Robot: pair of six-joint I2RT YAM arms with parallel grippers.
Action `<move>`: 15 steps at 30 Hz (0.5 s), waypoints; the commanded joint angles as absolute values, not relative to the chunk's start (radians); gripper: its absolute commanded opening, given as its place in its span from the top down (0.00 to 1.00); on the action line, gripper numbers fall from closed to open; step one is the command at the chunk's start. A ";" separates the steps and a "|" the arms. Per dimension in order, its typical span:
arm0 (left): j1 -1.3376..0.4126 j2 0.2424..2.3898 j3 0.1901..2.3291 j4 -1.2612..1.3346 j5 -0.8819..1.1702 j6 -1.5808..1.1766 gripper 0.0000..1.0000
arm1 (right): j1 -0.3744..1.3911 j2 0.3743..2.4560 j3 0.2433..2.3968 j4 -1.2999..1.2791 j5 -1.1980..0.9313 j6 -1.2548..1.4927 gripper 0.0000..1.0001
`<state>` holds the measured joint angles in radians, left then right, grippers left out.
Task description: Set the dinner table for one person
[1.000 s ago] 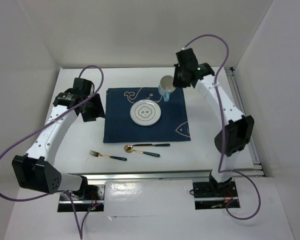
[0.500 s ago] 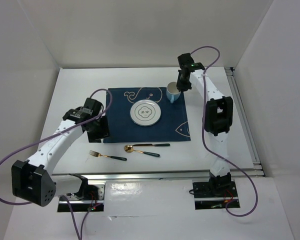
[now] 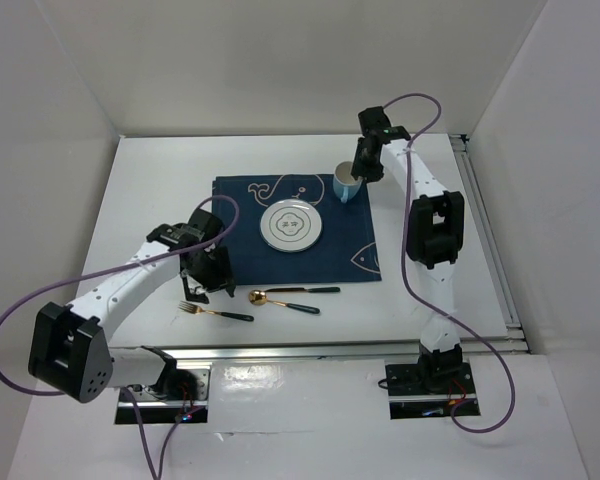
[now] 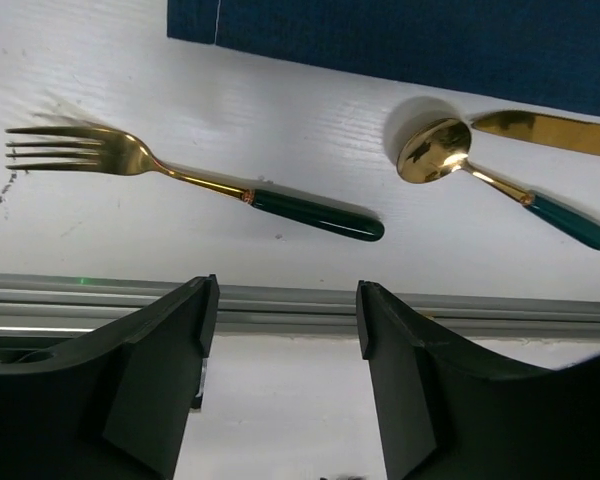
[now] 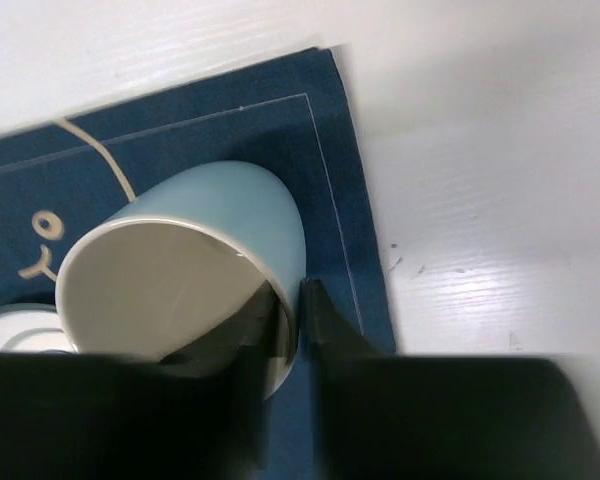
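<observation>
**Bench** [image 3: 140, 190]: the white top across the middle of the overhead view. It carries everything listed here.

**Placemat** [image 3: 240, 255]: dark blue, at the centre of the frame, marking the one place setting. The plate [image 3: 291, 226] sits on its middle.

**Cup** [image 5: 180, 260]: pale blue, at the mat's upper right corner, where a drink belongs. Your right gripper [image 5: 290, 320] is opening its fingers to let go of the cup wall, one inside the rim and one outside. The cup stands upright, and its base is touching the mat.

**Fork** [image 4: 190, 185], **spoon** [image 4: 435, 150], **knife** [image 4: 550, 125]: loose on the bench by the mat's lower edge, not yet laid beside the plate.

**Left gripper** [image 4: 287, 290]: fingers apart and empty, hanging near the fork. You are probably lined up to take the fork next.
</observation>
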<state>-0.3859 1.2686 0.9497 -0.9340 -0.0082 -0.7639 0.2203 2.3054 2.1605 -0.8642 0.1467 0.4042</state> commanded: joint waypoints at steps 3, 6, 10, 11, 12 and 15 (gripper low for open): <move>-0.419 1.305 0.933 -0.919 0.018 -0.822 0.23 | 0.209 2.292 2.186 -0.775 0.071 0.417 0.26; -0.428 1.315 0.907 -0.901 0.029 -0.847 0.22 | 0.199 2.254 2.186 -0.764 0.028 0.426 0.08; -0.448 1.324 0.856 -0.879 0.019 -0.894 0.22 | 0.190 2.189 2.195 -0.755 -0.017 0.426 0.02; -0.462 1.324 0.841 -0.856 0.006 -0.934 0.22 | 0.190 2.174 2.195 -0.755 -0.028 0.426 0.02; -0.462 1.324 0.825 -0.842 0.006 -0.954 0.24 | 0.190 2.137 2.186 -0.755 -0.028 0.426 0.02; -0.471 1.313 0.770 -0.781 0.006 -1.026 0.25 | 0.190 2.050 2.139 -0.721 -0.047 0.426 0.01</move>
